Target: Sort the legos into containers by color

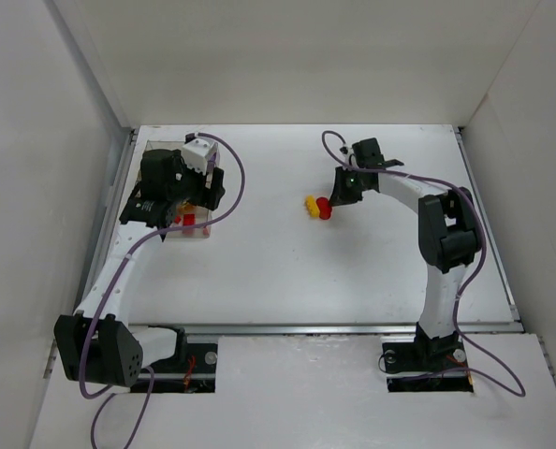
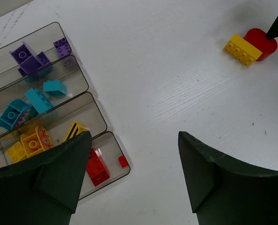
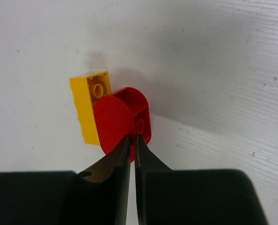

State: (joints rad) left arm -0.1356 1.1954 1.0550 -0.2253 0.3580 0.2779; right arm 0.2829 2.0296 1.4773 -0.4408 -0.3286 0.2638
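Observation:
The red rounded brick [image 3: 122, 117] is snapped to a yellow brick [image 3: 88, 108] in the middle of the table. Both also show in the top view, red [image 1: 324, 209] and yellow [image 1: 311, 203], and in the left wrist view, red [image 2: 262, 43] and yellow [image 2: 242, 49]. My right gripper [image 3: 132, 139] is shut on the red brick's thin wall; I cannot tell if the pair is off the table. My left gripper [image 2: 134, 140] is open and empty above the near end of the four-compartment tray [image 2: 112, 146], which holds purple [image 2: 29, 58], cyan [image 2: 36, 99], yellow [image 2: 31, 140] and red [image 2: 98, 168] bricks in separate compartments.
The tray [image 1: 201, 234] lies at the far left under the left arm [image 1: 166, 187]. White walls close the table on the left, back and right. The right arm [image 1: 446, 234] reaches in from the right side.

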